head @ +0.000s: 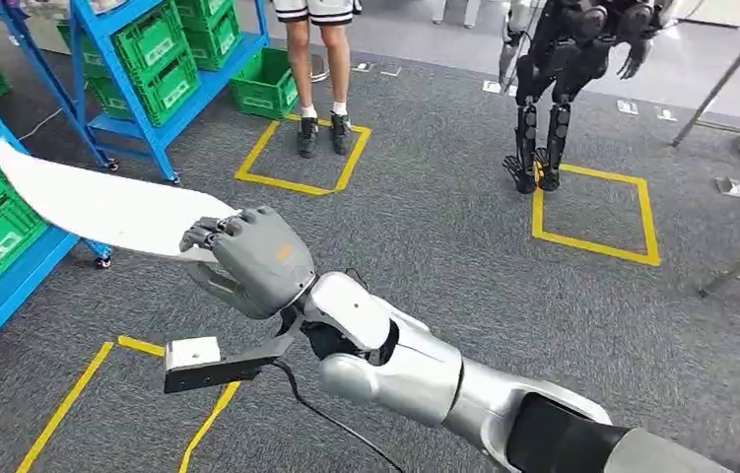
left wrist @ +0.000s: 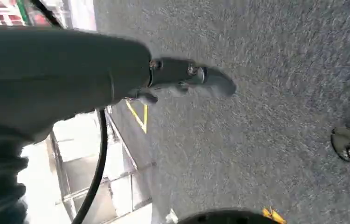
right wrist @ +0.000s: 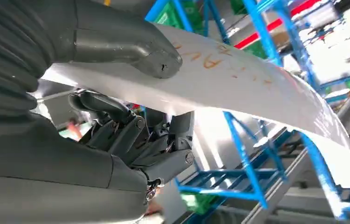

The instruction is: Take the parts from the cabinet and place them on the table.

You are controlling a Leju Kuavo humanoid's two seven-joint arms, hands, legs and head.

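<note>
The right hand (head: 247, 258) grasps one long white curved part (head: 100, 205). The part sticks out toward 10 o'clock from the hand, above the grey carpet (head: 444, 227), and its far end reaches in front of the blue rack (head: 11, 266). In the right wrist view the thumb (right wrist: 131, 46) presses on one face of the part (right wrist: 257, 93) and the dark fingers (right wrist: 131, 135) curl against the other face; orange marks are on the white surface.

The left hand (left wrist: 182, 79) hangs over the carpet. One finger points out, but I cannot tell how the others lie.

There are two blue racks: the near one at 9 o'clock and a second rack (head: 139, 89) at 11 o'clock. Both carry green crates (head: 154, 39); what is in them I cannot see. One more green crate (head: 265, 84) stands on the floor beside the second rack.

Three yellow tape squares are on the carpet. One person (head: 318, 59) stands in the square at 12 o'clock, and one dark robot (head: 553, 89) stands at the edge of the square at 1 o'clock.
</note>
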